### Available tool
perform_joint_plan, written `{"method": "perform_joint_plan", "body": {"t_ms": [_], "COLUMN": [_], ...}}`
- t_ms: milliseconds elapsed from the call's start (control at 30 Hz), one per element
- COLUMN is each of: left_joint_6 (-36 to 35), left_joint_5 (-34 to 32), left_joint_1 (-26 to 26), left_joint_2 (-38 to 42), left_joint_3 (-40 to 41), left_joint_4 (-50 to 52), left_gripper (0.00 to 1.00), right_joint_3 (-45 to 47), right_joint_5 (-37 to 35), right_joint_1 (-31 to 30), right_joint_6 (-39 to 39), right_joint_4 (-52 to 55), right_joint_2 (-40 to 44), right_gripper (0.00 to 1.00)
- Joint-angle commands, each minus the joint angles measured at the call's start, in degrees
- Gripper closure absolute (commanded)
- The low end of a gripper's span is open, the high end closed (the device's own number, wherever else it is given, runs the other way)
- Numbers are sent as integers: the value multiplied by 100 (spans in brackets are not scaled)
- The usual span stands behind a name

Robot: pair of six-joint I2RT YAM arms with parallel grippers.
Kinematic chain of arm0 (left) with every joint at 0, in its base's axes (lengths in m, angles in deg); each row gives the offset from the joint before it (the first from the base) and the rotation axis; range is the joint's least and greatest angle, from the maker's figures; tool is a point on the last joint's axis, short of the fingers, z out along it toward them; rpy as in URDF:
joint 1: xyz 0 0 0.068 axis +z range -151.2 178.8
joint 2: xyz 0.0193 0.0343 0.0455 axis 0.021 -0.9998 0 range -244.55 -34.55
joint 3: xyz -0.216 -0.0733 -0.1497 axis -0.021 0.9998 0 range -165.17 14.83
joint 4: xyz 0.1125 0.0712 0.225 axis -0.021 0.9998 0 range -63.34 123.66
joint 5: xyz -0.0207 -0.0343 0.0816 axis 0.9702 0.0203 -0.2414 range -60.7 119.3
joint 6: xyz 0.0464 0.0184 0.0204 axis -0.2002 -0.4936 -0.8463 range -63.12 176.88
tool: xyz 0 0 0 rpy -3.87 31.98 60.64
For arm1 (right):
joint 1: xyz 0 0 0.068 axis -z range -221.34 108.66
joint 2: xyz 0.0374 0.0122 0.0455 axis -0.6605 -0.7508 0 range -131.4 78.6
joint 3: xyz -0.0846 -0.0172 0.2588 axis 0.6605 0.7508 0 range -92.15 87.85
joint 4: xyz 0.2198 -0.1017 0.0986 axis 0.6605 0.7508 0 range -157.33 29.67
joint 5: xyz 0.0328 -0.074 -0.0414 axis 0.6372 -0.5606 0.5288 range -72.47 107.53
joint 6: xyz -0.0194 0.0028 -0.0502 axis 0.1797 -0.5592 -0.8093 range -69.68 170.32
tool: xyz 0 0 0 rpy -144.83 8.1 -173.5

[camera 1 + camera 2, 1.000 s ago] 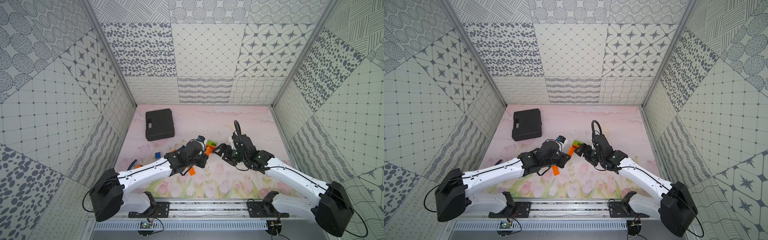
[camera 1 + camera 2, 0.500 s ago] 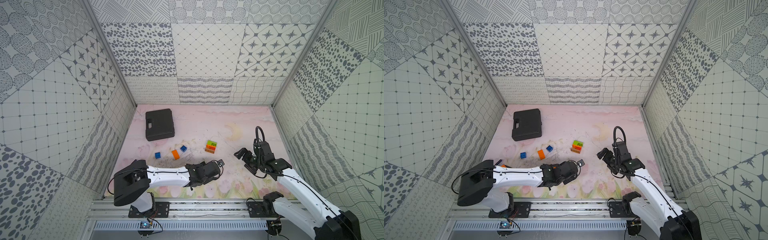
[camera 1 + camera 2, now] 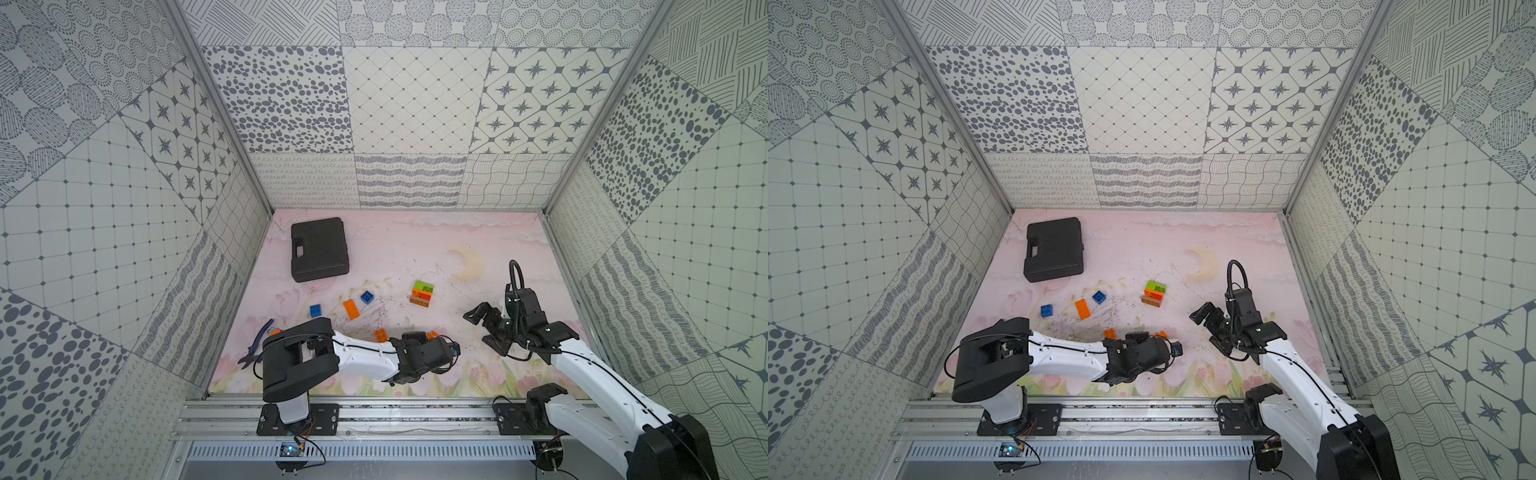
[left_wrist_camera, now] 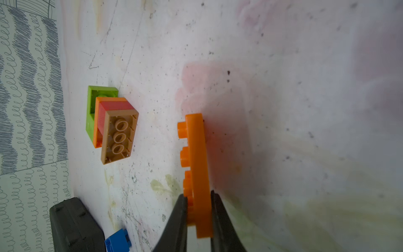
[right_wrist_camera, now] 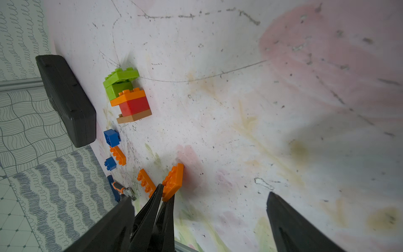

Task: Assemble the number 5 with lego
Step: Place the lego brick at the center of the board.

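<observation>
My left gripper [image 4: 197, 196] is shut on one end of an orange lego plate [image 4: 196, 152], held on edge just above the mat near the front; both top views show it [image 3: 417, 336] [image 3: 1142, 336]. A joined lego stack [image 3: 422, 293] [image 5: 128, 96] of green, orange, red and brown bricks lies on its side mid-table. My right gripper [image 3: 484, 330] [image 5: 199, 197] hovers wide open to the right of the left one, with nothing between its fingers. Loose pieces lie left of the stack: two blue squares [image 3: 367, 297] [image 3: 315, 310] and two orange oblongs [image 3: 351, 308] [image 3: 380, 334].
A black case [image 3: 319, 249] lies at the back left. Blue-handled pliers [image 3: 259, 343] lie at the front left beside the left arm's base. Patterned walls close in the mat on three sides, and a metal rail [image 3: 395, 411] runs along the front.
Both arms have pulled back from the mid-table stack toward the front within the last second. The stack now lies clear of both grippers. The right gripper opened a little wider.
</observation>
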Motion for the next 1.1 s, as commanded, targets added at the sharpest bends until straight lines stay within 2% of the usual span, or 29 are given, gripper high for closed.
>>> {"method": "perform_joint_plan", "body": {"t_ms": [0, 100, 467, 767, 933, 967, 1067], "left_joint_6": [-330, -131, 38, 476, 1184, 1359, 2074], "left_joint_5": [-177, 115, 410, 616, 1046, 979, 76], "left_joint_1": [-16, -19, -203, -358, -355, -354, -208], "left_joint_2": [-111, -5, 212, 375, 1159, 1365, 2250], "left_joint_3": [-103, -46, 57, 216, 470, 586, 971], "left_joint_4": [72, 133, 558, 579, 445, 340, 29], "left_gripper": [93, 86, 73, 63, 58, 57, 48], "right_joint_3": [2, -14, -248, -421, -958, -1087, -1601], "right_joint_5": [130, 144, 261, 165, -184, -297, -1003], "right_joint_1": [18, 18, -15, -125, -642, -814, -1489], "right_joint_6": [70, 52, -249, -353, -872, -1014, -1320], "right_joint_4": [-287, -300, -89, 27, 469, 558, 1017], "right_joint_2": [-35, -71, -409, -519, -939, -1066, -1504], "right_gripper": [1, 1, 1, 1, 2, 5, 6]}}
